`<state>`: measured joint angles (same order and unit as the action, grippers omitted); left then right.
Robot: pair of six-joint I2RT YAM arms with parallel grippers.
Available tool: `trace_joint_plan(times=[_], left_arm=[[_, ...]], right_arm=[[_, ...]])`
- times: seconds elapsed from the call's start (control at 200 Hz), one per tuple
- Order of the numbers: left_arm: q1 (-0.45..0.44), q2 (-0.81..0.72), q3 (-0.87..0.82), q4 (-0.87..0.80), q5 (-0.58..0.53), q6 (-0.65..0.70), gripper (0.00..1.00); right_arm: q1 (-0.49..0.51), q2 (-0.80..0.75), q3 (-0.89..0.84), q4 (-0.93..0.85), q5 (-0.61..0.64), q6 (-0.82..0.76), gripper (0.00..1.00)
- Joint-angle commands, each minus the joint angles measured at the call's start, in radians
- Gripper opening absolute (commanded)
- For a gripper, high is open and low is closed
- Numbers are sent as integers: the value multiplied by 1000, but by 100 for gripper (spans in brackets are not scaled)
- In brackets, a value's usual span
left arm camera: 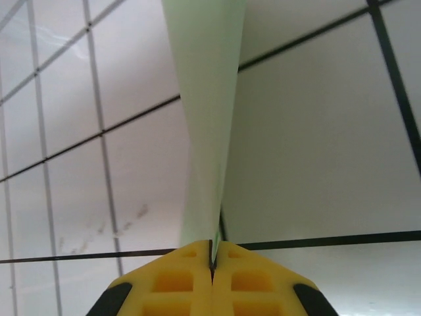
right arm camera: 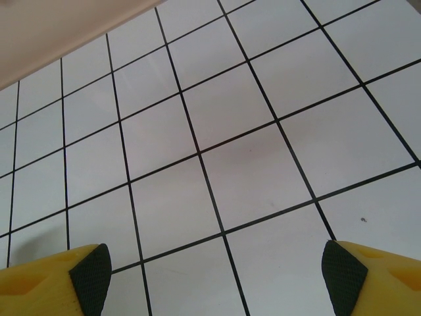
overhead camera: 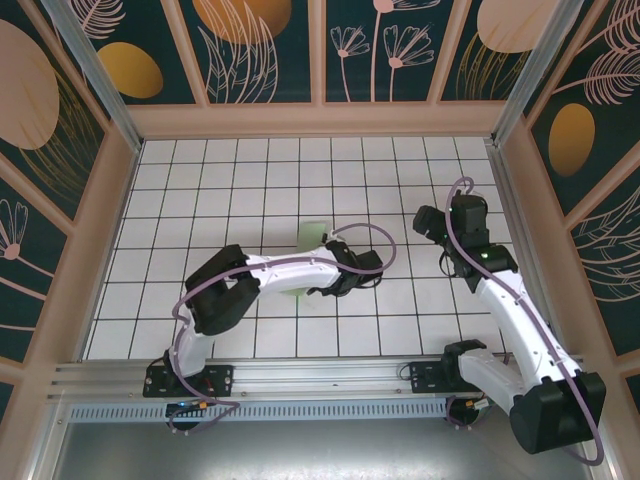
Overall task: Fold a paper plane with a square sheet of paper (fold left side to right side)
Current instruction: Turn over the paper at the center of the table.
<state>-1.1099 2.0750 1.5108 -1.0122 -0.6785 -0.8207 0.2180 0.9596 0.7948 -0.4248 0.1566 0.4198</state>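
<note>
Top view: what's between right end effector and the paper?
The left arm's wrist and purple cable sit beside the paper; from there to the right end effector, bare white tiles, in the top view.

1. Looks down on a white tiled table (overhead camera: pixel 200 180) with black grid lines, walled by leaf-patterned panels (overhead camera: pixel 265 50).
2. Finds the left arm (overhead camera: pixel 290 268) bent at the elbow and reaching right toward the table's middle, with a purple cable (overhead camera: pixel 365 232) looped along it.
3. Catches pale green paper (overhead camera: pixel 312 236) poking out from behind that forearm, just beside the left gripper (overhead camera: pixel 330 283); cannot make out the grip from here.
4. Places the right arm (overhead camera: pixel 510 310) along the right side, with the right gripper (overhead camera: pixel 432 222) turned leftward, well apart from the paper.
5. Notes both bases on a metal rail (overhead camera: pixel 320 378) at the near edge.
</note>
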Motion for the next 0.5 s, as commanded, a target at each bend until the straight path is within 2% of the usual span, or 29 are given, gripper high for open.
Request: trace_joint_plan(times=[0.0,0.08,0.205,0.495], left_arm=[[33,41,31,59,122,68,0],[56,50,32,110,209,115,0],[86,76,69,138,277,162,0],[152,142,159,200,407,261,15]], right_arm=[[-13,-20,-14,-29,-9,-11,86],[-16,-20,-22,-24,-22,-9,86],[-18,-20,-47,-2,-54,1,86],[-19,3,-84,17,-109,11,86]])
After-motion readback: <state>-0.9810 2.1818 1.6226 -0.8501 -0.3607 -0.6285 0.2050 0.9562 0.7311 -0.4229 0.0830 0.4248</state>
